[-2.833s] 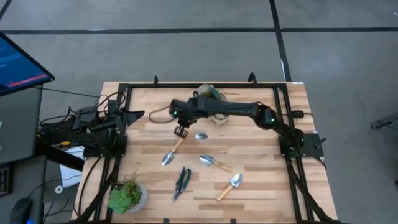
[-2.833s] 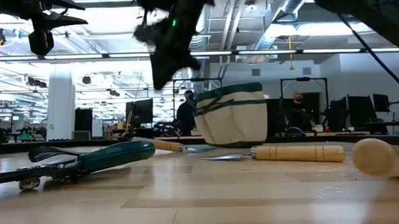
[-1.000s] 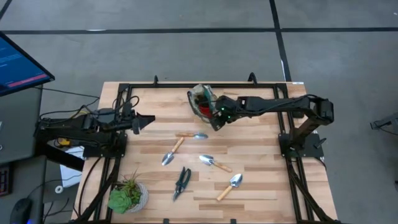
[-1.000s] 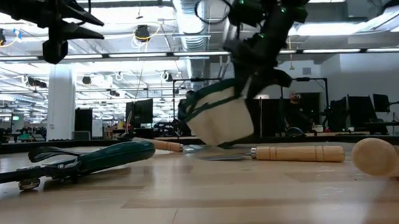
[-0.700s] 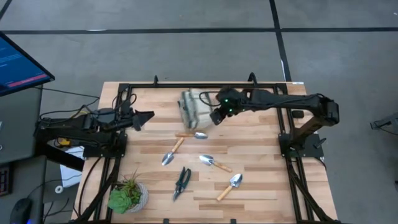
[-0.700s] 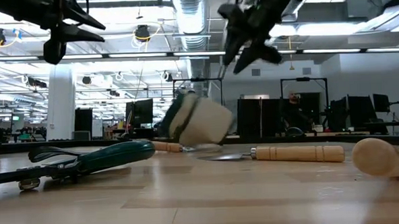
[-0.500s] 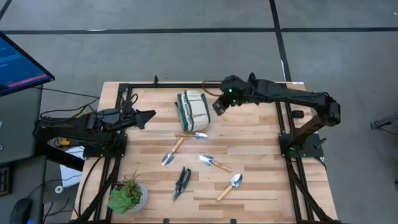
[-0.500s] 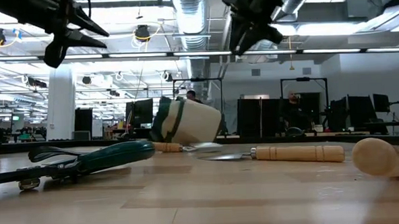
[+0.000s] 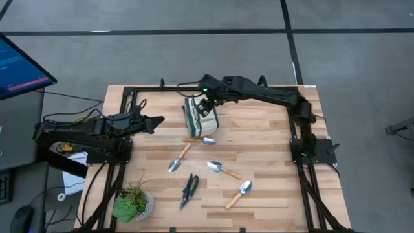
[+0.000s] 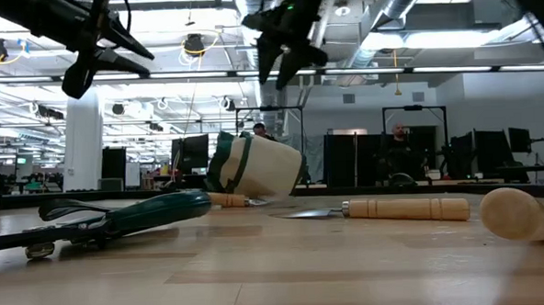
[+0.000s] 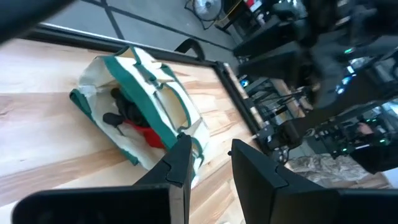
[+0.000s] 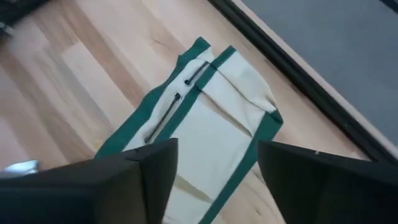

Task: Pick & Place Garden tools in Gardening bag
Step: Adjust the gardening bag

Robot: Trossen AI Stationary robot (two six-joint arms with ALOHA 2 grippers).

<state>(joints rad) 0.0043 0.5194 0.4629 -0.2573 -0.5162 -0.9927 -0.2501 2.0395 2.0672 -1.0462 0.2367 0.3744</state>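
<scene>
Since half a second ago your right gripper point(image 9: 206, 103), jaws open, has swung over the gardening bag point(image 9: 199, 116), which lies tipped near the table's far edge. From above, count four wood-handled tools and one shears point(image 9: 188, 190). Low view: bag on its side. Left wrist: left gripper point(image 11: 208, 163) open; contents could spill if nudged.

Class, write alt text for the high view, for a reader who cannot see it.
A cream fabric bag with green trim lies tipped over on the wooden table, with the right arm's open tool just above it. Four wooden-handled trowels and dark pruning shears lie scattered nearer the front; the left tool waits open at the left.
</scene>
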